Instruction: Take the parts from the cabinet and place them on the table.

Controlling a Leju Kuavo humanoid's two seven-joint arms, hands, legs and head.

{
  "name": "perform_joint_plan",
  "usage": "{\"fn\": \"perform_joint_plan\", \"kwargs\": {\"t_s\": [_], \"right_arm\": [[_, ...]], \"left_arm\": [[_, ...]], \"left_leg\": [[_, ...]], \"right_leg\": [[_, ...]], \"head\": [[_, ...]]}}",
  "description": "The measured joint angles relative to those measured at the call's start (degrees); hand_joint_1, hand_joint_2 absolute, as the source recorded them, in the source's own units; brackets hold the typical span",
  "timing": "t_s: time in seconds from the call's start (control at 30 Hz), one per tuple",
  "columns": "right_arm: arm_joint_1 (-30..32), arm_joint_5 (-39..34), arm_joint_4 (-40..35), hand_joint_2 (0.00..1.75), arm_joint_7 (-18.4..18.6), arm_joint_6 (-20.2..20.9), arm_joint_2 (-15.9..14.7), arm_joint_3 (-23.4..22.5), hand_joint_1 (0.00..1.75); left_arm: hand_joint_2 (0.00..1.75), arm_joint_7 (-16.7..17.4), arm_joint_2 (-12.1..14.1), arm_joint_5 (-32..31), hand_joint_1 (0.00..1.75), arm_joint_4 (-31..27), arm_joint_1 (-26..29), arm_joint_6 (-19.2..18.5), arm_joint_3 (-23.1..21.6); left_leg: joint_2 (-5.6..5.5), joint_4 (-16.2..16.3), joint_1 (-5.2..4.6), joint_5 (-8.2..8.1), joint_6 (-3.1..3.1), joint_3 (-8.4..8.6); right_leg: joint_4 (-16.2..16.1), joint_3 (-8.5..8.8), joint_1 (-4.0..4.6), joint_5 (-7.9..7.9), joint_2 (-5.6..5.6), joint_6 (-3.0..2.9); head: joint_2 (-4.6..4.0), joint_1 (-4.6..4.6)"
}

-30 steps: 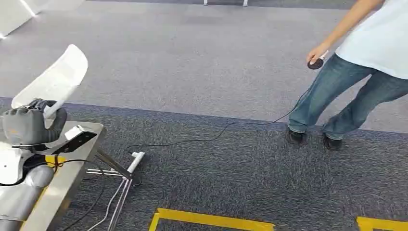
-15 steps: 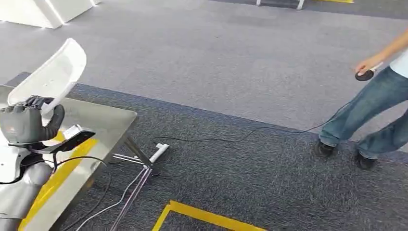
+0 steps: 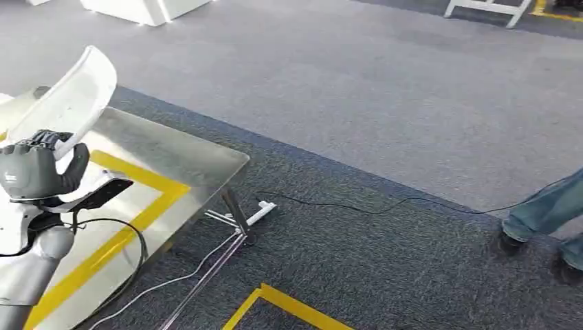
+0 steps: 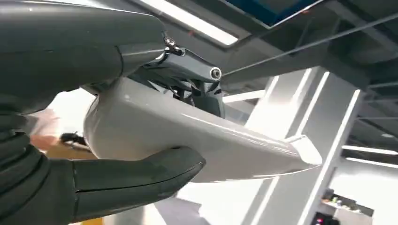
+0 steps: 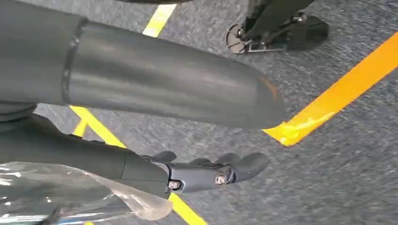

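Note:
My left hand (image 3: 38, 172) grips a long, curved white plastic part (image 3: 69, 103) and holds it up at the left edge of the head view. The part slants upward above the near end of a steel table (image 3: 185, 161) marked with yellow tape. In the left wrist view the thumb (image 4: 122, 180) and the dark fingers (image 4: 187, 70) clamp the white part (image 4: 220, 140) from both sides. My right hand (image 5: 155, 84) hangs over the carpet, fingers apart and nothing in it.
Cables lie on the dark carpet by the table leg. Yellow floor tape (image 3: 289, 306) runs near the bottom. A person's jeans-clad legs (image 3: 543, 213) stand at the right edge. White furniture (image 3: 144, 8) stands at the back.
The whole view has swung: the steel table now takes up more of the left side and the person has slid to the right edge. My left hand keeps holding the white part.

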Motion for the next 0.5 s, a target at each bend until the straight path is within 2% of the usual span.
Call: {"fn": "perform_joint_plan", "kwargs": {"t_s": [0.07, 0.1, 0.13, 0.17, 0.2, 0.23, 0.27, 0.3, 0.33, 0.37, 0.4, 0.43, 0.47, 0.5], "right_arm": [[-0.1, 0.0, 0.0, 0.00, 0.6, 0.0, 0.0, 0.0, 0.00], [-0.1, -0.1, 0.0, 0.00, 0.9, 0.1, 0.1, 0.0, 0.00], [-0.1, -0.1, 0.0, 0.00, 1.1, 0.2, 0.0, 0.0, 0.00], [-0.1, -0.1, 0.0, 0.00, 1.3, 0.2, 0.2, 0.0, 0.00], [-0.1, -0.1, 0.0, 0.00, 1.5, 0.3, 0.2, 0.0, 0.00], [0.0, -0.2, 0.0, 0.00, 1.7, 0.3, 0.2, 0.0, 0.00], [0.1, -0.2, 0.0, 0.00, 1.9, 0.4, 0.2, 0.0, 0.00], [0.1, -0.2, 0.1, 0.00, 2.1, 0.4, 0.2, 0.0, 0.00], [0.1, -0.2, 0.1, 0.00, 2.1, 0.4, 0.2, 0.0, 0.00], [0.1, -0.1, 0.1, 0.00, 2.1, 0.5, 0.2, 0.0, 0.00], [0.0, -0.1, 0.1, 0.00, 2.1, 0.6, 0.3, 0.0, 0.00], [-0.1, 0.0, 0.1, 0.00, 2.2, 0.7, 0.3, 0.0, 0.00], [-0.1, 0.0, 0.1, 0.00, 2.2, 0.8, 0.3, 0.0, 0.00], [-0.1, 0.1, 0.1, 0.00, 2.3, 0.9, 0.3, 0.0, 0.00]], "left_arm": [[1.75, 0.0, 0.1, 0.0, 1.75, 0.0, 0.1, 0.0, 0.1], [1.75, 0.0, 0.4, 0.0, 1.75, 0.0, 0.1, 0.0, 0.1], [1.75, 0.0, 0.6, -0.1, 1.75, 0.0, -0.1, -0.1, 0.2], [1.75, 0.0, 0.6, -0.1, 1.75, 0.0, -0.6, -0.1, 0.1], [1.75, 0.0, 0.4, -0.2, 1.75, 0.1, -0.8, -0.2, 0.1], [1.75, 0.0, 0.4, -0.3, 1.75, 0.1, -0.8, -0.3, 0.1], [1.75, 0.0, 0.4, -0.5, 1.75, 0.2, -0.7, -0.4, 0.0], [1.75, 0.0, 0.4, -0.6, 1.75, 0.2, -0.7, -0.5, 0.0], [1.75, 0.0, 0.4, -0.6, 1.75, 0.3, -0.7, -0.7, 0.0], [1.75, 0.0, 0.5, -0.6, 1.75, 0.3, -0.7, -0.7, 0.0], [1.75, 0.0, 0.7, -0.7, 1.75, 0.3, -0.9, -0.7, 0.0], [1.75, 0.0, 0.8, -0.7, 1.75, 0.3, -1.1, -0.9, 0.0], [1.75, 0.0, 0.9, -0.8, 1.75, 0.3, -1.5, -1.1, 0.0], [1.75, 0.0, 0.9, -0.9, 1.75, 0.3, -2.0, -1.2, 0.0]], "left_leg": [[-1.50, -0.3, 0.20, 0.43, -0.68, -0.23], [-1.69, -0.1, 0.19, 0.15, -0.81, -0.40], [1.98, 1.3, -0.26, -0.87, -1.17, -0.92], [4.34, 4.6, -0.22, -2.83, -1.51, -2.39], [5.54, 9.0, -0.11, -4.90, -1.74, -4.35], [6.09, 13.7, -0.05, -6.85, -1.89, -6.49], [6.23, 16.8, 0.00, -7.67, -1.97, -7.94], [6.27, 17.2, 0.07, -7.12, -2.02, -8.16], [6.36, 15.2, 0.09, -5.32, -1.91, -7.10], [6.64, 10.6, 0.04, -2.55, -1.65, -4.77], [7.62, 5.5, -0.14, -0.04, -1.30, -2.09], [10.66, 1.3, -0.64, 0.74, -0.79, -0.07], [12.82, 0.9, -1.68, 0.07, -0.46, 0.32], [12.20, -0.2, -1.57, -0.30, 0.07, 0.36]], "right_leg": [[0.0, 0.07, 0.16, 0.06, -1.29, -0.42], [-0.5, 0.32, -0.47, 0.27, -2.23, -0.85], [-0.6, 0.52, -0.33, 0.30, -2.86, -1.20], [-0.7, 0.63, -0.23, 0.21, -3.68, -1.45], [-0.6, 0.70, -0.09, 0.07, -4.49, -1.64], [-0.6, 0.78, -0.04, -0.05, -5.40, -1.73], [-0.6, 0.81, -0.02, -0.15, -6.22, -1.78], [-0.6, 0.89, 0.01, -0.23, -6.99, -1.80], [-0.6, 1.01, 0.05, -0.37, -7.80, -1.77], [-0.6, 1.26, 0.09, -0.56, -8.54, -1.74], [-0.6, 1.63, 0.12, -0.77, -9.20, -1.63], [-0.7, 1.89, 0.22, -1.00, -9.80, -1.44], [-0.7, 1.84, 0.69, -1.15, -10.38, -1.15], [-0.6, 1.70, 0.80, -1.22, -10.89, -0.86]], "head": [[0.00, 0.00], [0.00, 0.02], [0.00, -0.35], [0.00, -0.94], [-0.02, -0.83], [-0.02, -0.92], [-0.02, -0.92], [-0.02, -0.94], [-0.02, -0.90], [0.00, -0.92], [-0.02, -0.92], [-0.02, -0.90], [-0.02, -0.92], [-0.02, -0.94]]}}
